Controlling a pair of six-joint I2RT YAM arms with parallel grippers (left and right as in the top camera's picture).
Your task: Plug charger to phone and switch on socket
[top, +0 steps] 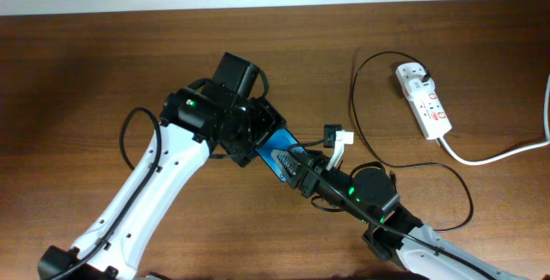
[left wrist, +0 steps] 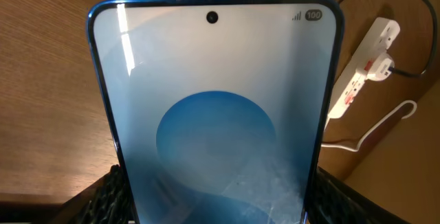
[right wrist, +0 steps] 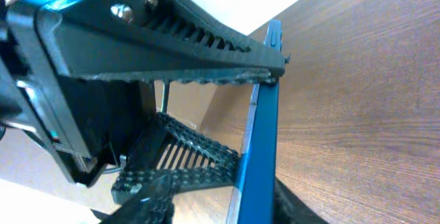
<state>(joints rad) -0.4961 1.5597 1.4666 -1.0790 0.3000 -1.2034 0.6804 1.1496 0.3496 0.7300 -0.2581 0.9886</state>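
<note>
The phone (left wrist: 216, 114), with a lit blue and white screen, is clamped by its lower end in my left gripper (left wrist: 220, 207). In the overhead view the left gripper (top: 260, 141) holds the phone (top: 280, 156) tilted at the table's middle. My right gripper (top: 302, 173) sits at the phone's free end. In the right wrist view its fingers (right wrist: 220, 207) stand apart on either side of the phone's blue edge (right wrist: 260, 141). The charger's black cable (top: 354, 100) loops from its plug (top: 426, 76) in the white socket (top: 425, 100). Its connector tip is hidden.
The socket's thick white cord (top: 498, 153) runs off the right edge. The socket (left wrist: 361, 76) and cord (left wrist: 375, 129) also show in the left wrist view. A small white piece (top: 337, 137) stands beside the right gripper. The cable's loop (top: 468, 196) lies right of the right arm.
</note>
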